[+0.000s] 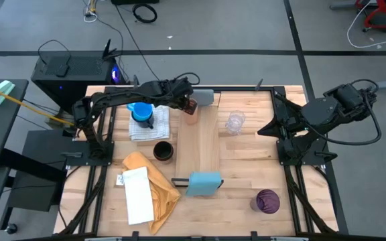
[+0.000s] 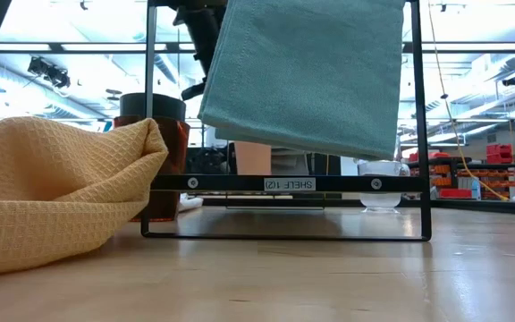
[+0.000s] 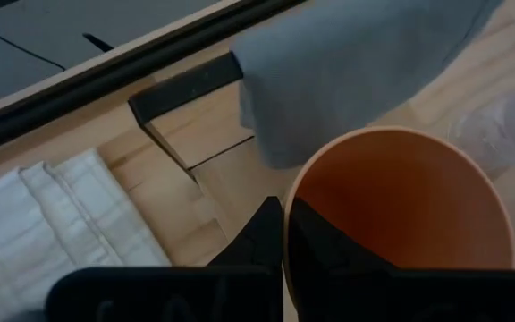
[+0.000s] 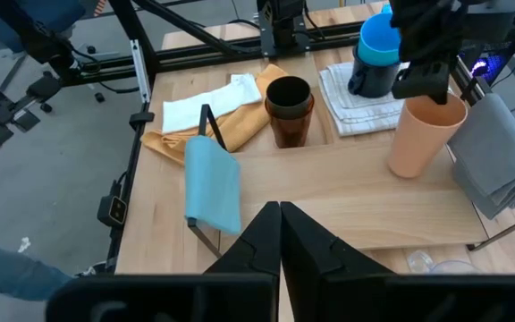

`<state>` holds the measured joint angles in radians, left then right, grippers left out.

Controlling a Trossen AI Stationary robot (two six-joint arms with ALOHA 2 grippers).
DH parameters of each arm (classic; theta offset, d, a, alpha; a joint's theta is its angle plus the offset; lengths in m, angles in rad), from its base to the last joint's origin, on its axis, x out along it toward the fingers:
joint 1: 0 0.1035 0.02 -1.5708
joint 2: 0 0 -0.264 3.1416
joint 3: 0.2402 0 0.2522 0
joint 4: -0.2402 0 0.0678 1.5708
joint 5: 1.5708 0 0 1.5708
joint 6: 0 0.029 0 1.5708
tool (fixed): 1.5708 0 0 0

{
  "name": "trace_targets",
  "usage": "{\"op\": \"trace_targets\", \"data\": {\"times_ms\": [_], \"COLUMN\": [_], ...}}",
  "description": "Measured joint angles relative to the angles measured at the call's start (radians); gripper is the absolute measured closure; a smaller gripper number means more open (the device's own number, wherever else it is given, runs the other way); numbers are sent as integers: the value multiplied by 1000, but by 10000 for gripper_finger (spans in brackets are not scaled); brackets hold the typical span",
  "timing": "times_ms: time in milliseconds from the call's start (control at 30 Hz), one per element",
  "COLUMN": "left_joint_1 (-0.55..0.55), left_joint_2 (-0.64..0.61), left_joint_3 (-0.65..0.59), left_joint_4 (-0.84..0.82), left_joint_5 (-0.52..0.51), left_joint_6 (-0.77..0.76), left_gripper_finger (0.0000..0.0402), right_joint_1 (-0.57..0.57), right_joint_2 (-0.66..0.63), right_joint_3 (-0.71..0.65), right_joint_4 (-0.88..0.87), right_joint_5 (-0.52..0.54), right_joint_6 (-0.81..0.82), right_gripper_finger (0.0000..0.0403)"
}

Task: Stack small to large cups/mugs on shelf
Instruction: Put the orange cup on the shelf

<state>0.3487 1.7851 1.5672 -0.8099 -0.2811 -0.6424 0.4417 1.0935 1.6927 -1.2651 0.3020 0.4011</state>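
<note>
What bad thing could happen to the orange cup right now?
The left gripper pinches just the rim of the orange cup, so it might tip or slip when let go. The cup stands close to the grey cloth at the shelf end and could bump it. The right gripper is shut, away from it.

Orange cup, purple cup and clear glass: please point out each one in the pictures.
orange cup (image 4: pixel 423 141), right wrist view, on its outer side wall.
purple cup (image 1: pixel 268 201), high view, on its top opening.
clear glass (image 1: pixel 234 122), high view, on its rim and inside.
</note>
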Motion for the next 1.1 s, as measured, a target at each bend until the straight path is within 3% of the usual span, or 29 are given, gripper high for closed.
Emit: {"op": "trace_targets", "data": {"times_ms": [800,1100], "left_joint_1": [15,15], "left_joint_2": [0,0], "left_joint_3": [0,0], "left_joint_4": [-30,-34], "left_joint_5": [-26,-29], "left_joint_6": [60,55], "left_gripper_finger": [389,343], "right_joint_1": [0,0], "right_joint_2": [0,0], "right_joint_3": [0,0], "right_joint_4": [0,1], "right_joint_5": [0,0], "right_joint_6": [0,0], "right_gripper_finger": [390,390]}}
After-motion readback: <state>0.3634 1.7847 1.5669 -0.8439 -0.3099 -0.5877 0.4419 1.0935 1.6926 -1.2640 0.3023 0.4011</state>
